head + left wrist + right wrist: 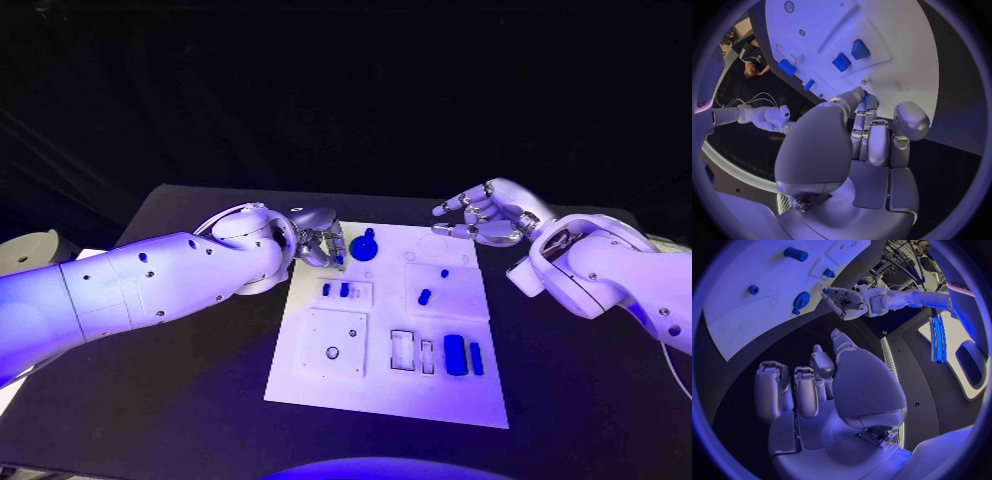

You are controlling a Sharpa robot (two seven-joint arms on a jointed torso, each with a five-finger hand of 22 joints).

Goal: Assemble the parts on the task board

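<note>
Reaching in over the far-left corner of the board (387,392), the left hand (320,243) sits just beside the round part (364,245), which stands near the board's far edge. That part lies on the side of the left hand's fingers (861,107) that faces the board's middle, close enough that I cannot tell whether they touch it. The fingers are bunched and pointed down toward the board; in the left wrist view a sliver of blue shows at their tips, so they may be pinching something small, but I cannot tell for certain.

The right hand (483,218) hovers beyond the board's far-right corner, over the bench (173,400), its fingers curled loosely inward with nothing visibly in them. It is well apart from the round part, so the left hand is plainly the nearer one.

Other parts stay closer to the board's middle and near edge: two small pegs (335,290) left of centre, a short peg (424,297) right of centre, and two long bars (463,355) near the right side toward the near edge, their long axes running from near edge to far edge.

My judgement is that the next move belongs to the left hand, its fingers staying beside the round part, at the small blue piece at their tips.
</note>
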